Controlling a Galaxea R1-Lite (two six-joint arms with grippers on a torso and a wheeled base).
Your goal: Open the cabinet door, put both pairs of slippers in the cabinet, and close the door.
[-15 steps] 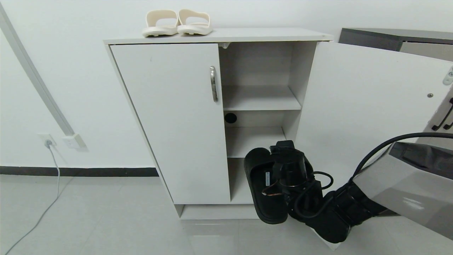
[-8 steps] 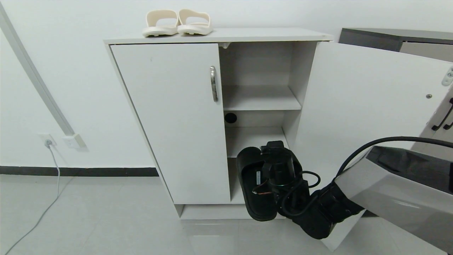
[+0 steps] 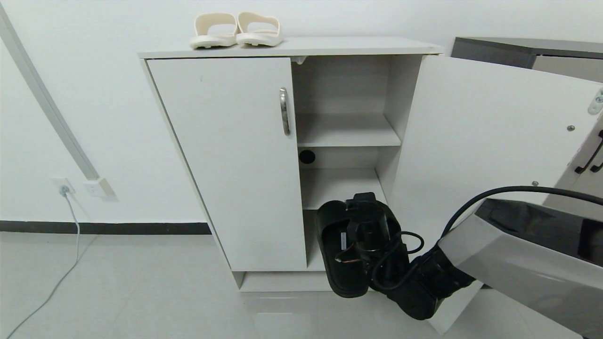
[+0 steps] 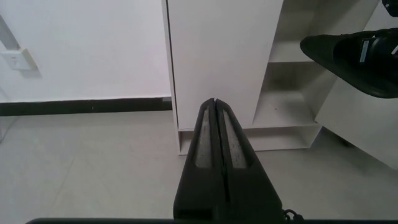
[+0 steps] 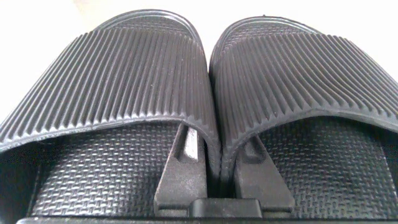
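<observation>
The white cabinet [image 3: 292,47] has its right door [image 3: 480,141] swung open and its left door [image 3: 231,160] closed. A pair of black slippers [image 3: 337,249] hangs in front of the lowest compartment, with my right gripper [image 3: 365,226] shut on it. In the right wrist view the fingers [image 5: 186,168] pinch the two inner edges of the black slippers [image 5: 124,81] together. A beige pair of slippers [image 3: 235,29] lies on the cabinet top. My left gripper [image 4: 214,109] is shut and holds nothing, well above the floor before the cabinet, with the black slippers [image 4: 357,53] farther off.
Three shelves [image 3: 346,132] inside the open half are bare. The open door stands close to my right arm. A grey unit [image 3: 518,49] with dark handles [image 3: 591,155] is at the right. A wall socket with a cable [image 3: 63,190] is at the left, above tiled floor.
My right arm has carried the black slippers leftward, nearer the cabinet's lower opening. The left gripper and the beige pair have not moved.
</observation>
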